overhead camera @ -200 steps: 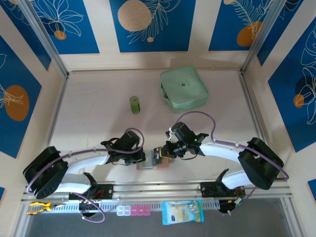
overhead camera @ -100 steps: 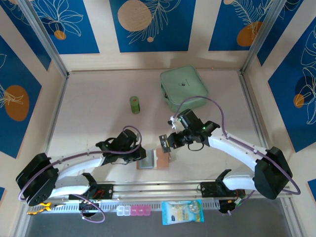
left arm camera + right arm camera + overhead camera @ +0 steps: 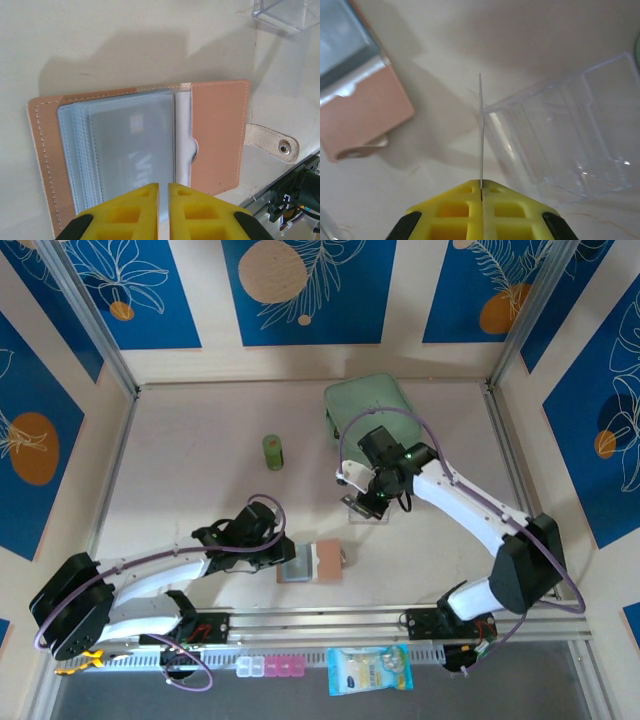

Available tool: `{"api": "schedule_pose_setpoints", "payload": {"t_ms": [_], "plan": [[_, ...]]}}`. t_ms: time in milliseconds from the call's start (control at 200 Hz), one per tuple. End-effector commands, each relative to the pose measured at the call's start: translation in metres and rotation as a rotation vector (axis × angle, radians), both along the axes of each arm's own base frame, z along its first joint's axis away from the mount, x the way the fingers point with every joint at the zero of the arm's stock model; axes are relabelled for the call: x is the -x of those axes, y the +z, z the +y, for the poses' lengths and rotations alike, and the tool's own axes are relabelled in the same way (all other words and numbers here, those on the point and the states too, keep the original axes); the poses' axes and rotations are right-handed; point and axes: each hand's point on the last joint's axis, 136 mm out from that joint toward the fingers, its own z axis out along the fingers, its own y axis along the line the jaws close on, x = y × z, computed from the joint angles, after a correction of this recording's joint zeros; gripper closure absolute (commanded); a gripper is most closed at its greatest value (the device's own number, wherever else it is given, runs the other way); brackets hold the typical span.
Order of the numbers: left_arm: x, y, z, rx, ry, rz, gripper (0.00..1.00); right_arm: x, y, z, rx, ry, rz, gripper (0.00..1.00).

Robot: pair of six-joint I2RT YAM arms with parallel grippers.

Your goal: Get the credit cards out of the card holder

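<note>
Card holder point(image 3: 312, 562) lies open at the table's point(image 3: 200, 490) near edge: one card out, more to go.
Your right gripper point(image 3: 481, 186) is clamped on a card point(image 3: 481, 125), seen edge-on, hanging just beside the clear box point(image 3: 560, 135) and well apart from the holder; it isn't set down yet. Your left gripper point(image 3: 163, 190) sits at the holder's left end, fingers almost together with a thin gap; can't tell if it pinches anything. A pale card point(image 3: 132, 150) looks to be in the grey sleeves point(image 3: 75, 150), so I'd call it partway.
</note>
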Motion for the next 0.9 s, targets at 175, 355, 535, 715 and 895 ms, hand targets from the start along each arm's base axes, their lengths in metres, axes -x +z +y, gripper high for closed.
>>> {"api": "schedule_pose_setpoints", "payload": {"t_ms": [175,355,535,715,895], "plan": [[0.004,-0.004,0.002,-0.008,-0.013,0.004,0.88,-0.017,-0.007,-0.019,0.175,0.188,0.014,1.00],[0.005,-0.008,-0.001,0.002,-0.023,0.013,0.88,-0.031,-0.012,-0.022,0.194,0.185,0.023,1.00],[0.006,-0.013,-0.004,0.009,-0.032,0.023,0.88,-0.041,-0.020,-0.028,0.220,0.188,0.034,1.00],[0.005,-0.015,-0.009,0.019,-0.046,0.030,0.88,-0.044,-0.030,-0.029,0.226,0.205,0.056,1.00],[0.003,-0.016,-0.014,0.021,-0.056,0.035,0.88,-0.038,-0.040,-0.023,0.206,0.227,0.106,1.00]]}}
